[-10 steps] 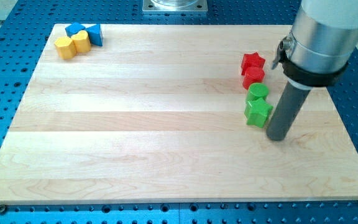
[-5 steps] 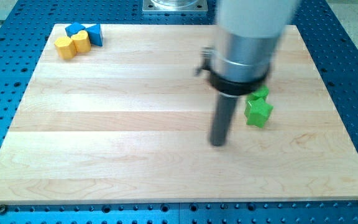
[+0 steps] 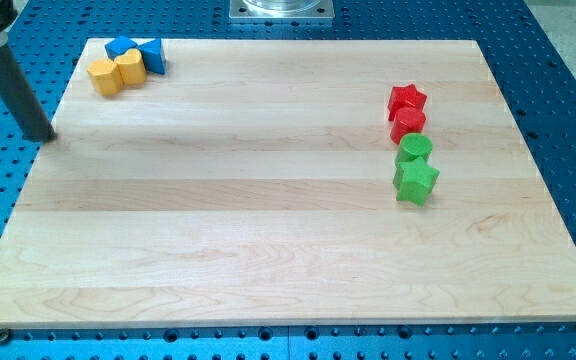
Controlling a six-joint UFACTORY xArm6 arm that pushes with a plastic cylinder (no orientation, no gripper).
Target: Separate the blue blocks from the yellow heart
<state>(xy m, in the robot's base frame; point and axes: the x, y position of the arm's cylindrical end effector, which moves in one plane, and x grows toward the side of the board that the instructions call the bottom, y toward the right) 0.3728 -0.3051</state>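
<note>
Blue blocks and yellow heart clustered, upper left of the board.
We find two blue blocks [image 3: 120,47] [image 3: 153,55] touching the yellow heart [image 3: 130,68]; our tip [image 3: 40,136], jawless, sits lower left of them, off the board edge.

Toward the view's right side of the pale wooden table [image 3: 268,230], four blocks stand in a short column running from top to bottom. A red star [image 3: 407,99] is uppermost, touching a second red block [image 3: 408,124] whose shape is hard to make out, and just below that come a green block with a rounded top [image 3: 415,149] and a green star [image 3: 416,181], also touching each other. The table rests on a blue perforated base [image 3: 568,110], and a grey metal mount [image 3: 282,10] sits at the view's top edge.
</note>
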